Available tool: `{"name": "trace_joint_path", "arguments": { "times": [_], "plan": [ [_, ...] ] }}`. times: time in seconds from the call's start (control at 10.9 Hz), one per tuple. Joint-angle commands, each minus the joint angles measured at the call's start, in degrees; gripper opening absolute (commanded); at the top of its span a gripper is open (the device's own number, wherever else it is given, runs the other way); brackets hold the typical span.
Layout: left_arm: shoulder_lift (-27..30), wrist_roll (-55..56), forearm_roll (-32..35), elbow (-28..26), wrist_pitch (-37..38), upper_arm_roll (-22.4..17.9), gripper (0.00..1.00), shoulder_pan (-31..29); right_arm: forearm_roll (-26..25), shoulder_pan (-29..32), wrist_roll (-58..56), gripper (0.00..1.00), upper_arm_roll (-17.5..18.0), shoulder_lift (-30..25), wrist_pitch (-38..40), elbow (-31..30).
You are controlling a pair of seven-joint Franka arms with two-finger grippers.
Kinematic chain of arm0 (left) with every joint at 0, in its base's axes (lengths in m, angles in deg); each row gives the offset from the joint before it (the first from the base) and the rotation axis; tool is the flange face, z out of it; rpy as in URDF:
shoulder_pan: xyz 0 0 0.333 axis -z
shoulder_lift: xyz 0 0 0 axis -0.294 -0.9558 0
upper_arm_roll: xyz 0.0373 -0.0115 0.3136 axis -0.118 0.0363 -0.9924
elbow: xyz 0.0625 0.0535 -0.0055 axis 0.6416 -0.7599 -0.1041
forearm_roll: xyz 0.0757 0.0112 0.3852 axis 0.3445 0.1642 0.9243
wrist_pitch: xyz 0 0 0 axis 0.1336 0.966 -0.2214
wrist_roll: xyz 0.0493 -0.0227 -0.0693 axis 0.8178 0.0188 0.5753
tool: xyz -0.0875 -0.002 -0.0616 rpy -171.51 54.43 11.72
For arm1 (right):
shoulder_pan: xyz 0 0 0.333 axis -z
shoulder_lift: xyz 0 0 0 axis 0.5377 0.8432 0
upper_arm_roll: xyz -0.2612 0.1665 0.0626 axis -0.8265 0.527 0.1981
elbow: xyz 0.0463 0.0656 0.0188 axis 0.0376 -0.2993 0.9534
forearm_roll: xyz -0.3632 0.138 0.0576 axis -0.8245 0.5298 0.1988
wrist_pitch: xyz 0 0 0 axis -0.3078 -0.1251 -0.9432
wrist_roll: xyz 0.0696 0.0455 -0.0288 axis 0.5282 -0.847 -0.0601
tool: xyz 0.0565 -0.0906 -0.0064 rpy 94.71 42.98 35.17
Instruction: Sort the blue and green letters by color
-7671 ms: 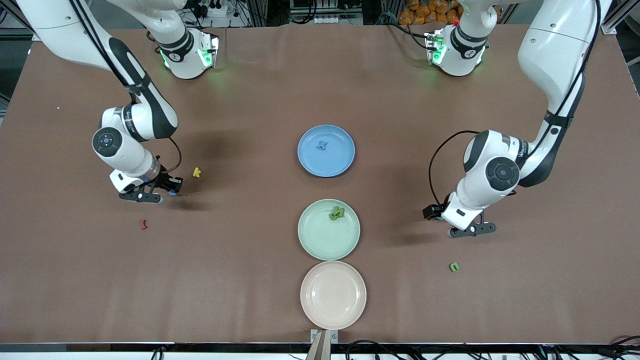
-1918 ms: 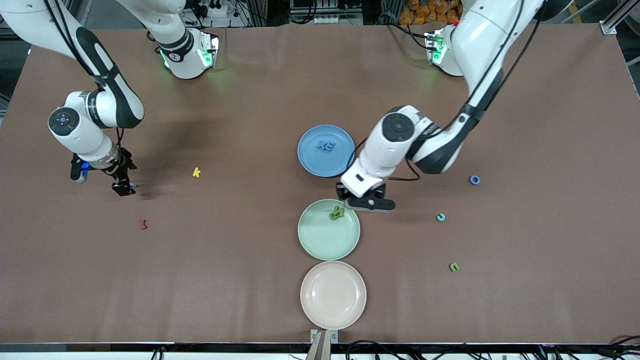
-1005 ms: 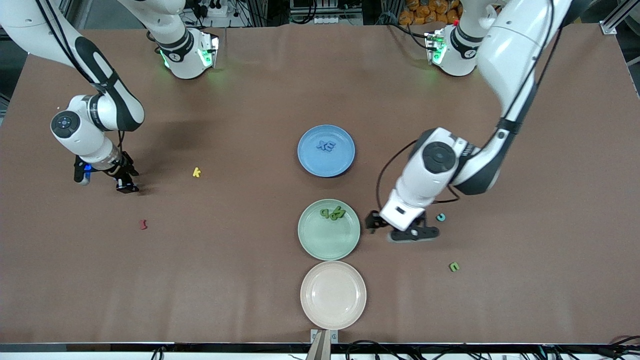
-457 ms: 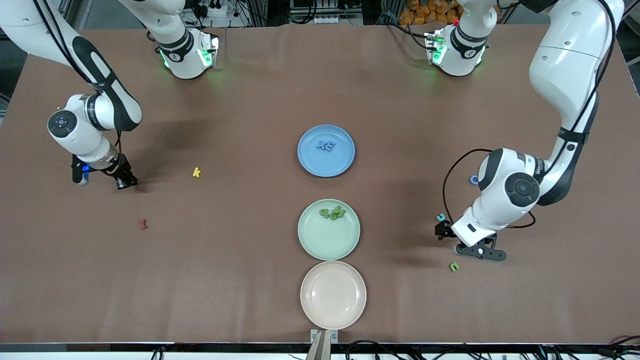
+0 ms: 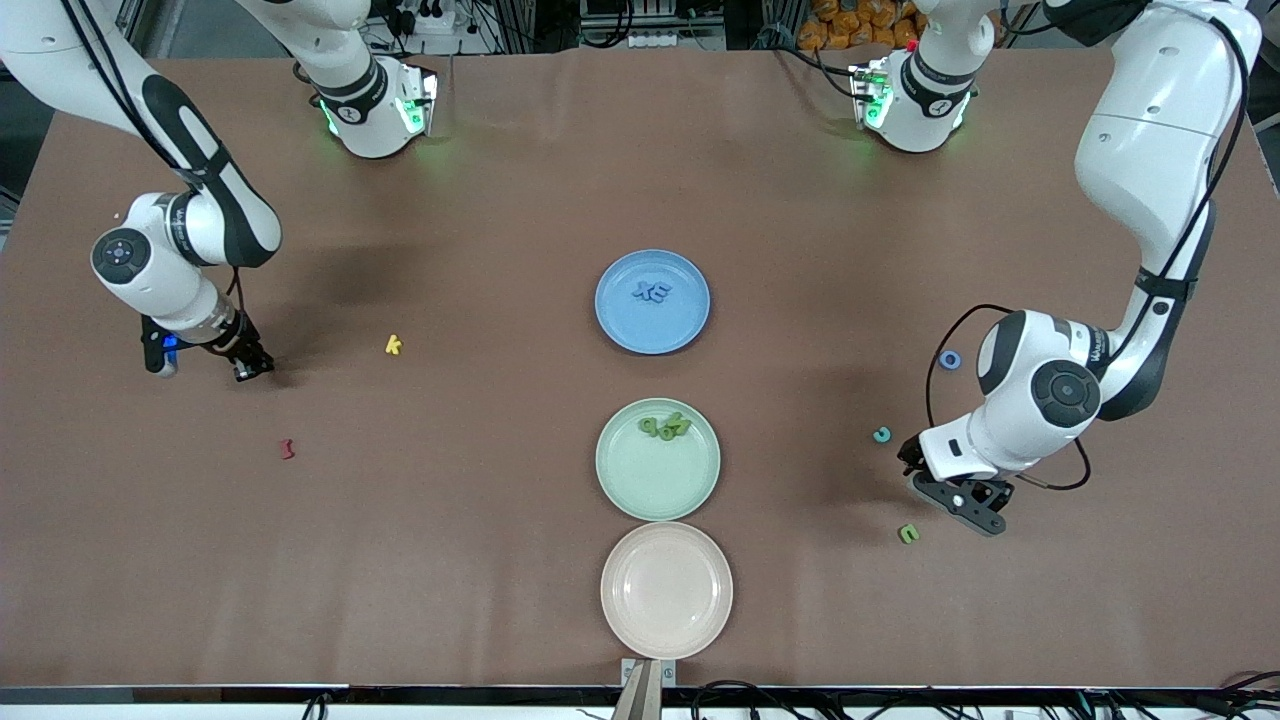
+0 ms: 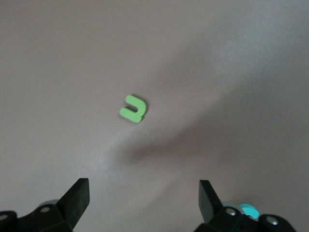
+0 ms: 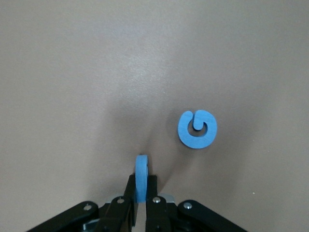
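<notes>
1. The right claw (image 7: 141, 197) is pressed tight on a small flat blue foam letter (image 7: 141, 176), held on edge between its fingers, low over the brown desk (image 5: 500, 560) at the right arm's end. A second blue letter, a curled one (image 7: 197, 128), lies flat on the desk just beside it.
2. The left claw (image 6: 143, 199) hangs spread wide and empty over a small leaf-green hooked letter (image 6: 133, 108) toward the left arm's end of the desk.
3. Already sorted: two blue letters (image 5: 654, 292) lie on the round blue plate (image 5: 690, 330), and a cluster of green letters (image 5: 664, 427) on the pale green plate (image 5: 640, 490), which sits nearer the front camera. The pinkish-beige plate (image 5: 700, 620), nearest of all, holds nothing.
4. Still loose: a blue ring letter (image 5: 950, 359) and a teal curled letter (image 5: 881, 434) near the left arm.
5. Step in hand, as I judge it — the right arm has its pick and the left is lining up on the green one.
6. Next: the right arm should lift clear and carry to the blue plate; the left must descend with its fingers astride the green letter, then close — a thin piece, so a low approach is needed.
</notes>
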Motion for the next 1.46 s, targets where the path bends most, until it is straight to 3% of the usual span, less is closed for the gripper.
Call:
{"name": "trace_joint_path", "arguments": {
  "times": [0.0,0.37,0.64,1.0,1.37],
  "plan": [
    [-4.47,-14.57,1.66,3.09,-3.96,0.60,1.00,-0.09,-1.00,-1.05,-0.53,0.00,0.86,0.03,5.69,3.99],
    [-8.09,-26.11,-4.91,8.54,-4.42,0.69,0.98,-0.44,-0.91,-3.42,-1.93,0.00,6.04,-1.47,6.50,5.40],
    [-10.99,-33.77,-10.55,12.41,-4.42,0.78,0.95,0.35,-0.83,-3.87,-14.04,0.00,13.23,-1.73,6.85,7.59],
    [-13.18,-37.21,-10.91,14.79,-4.42,1.04,0.87,0.35,-0.48,-9.91,-14.25,0.00,22.47,-1.64,21.58,12.95],
    [-14.07,-37.30,-10.91,15.85,-4.50,1.13,0.79,0.35,-0.30,-23.35,-11.89,0.00,22.75,-1.29,23.46,14.89]
  ]
}}
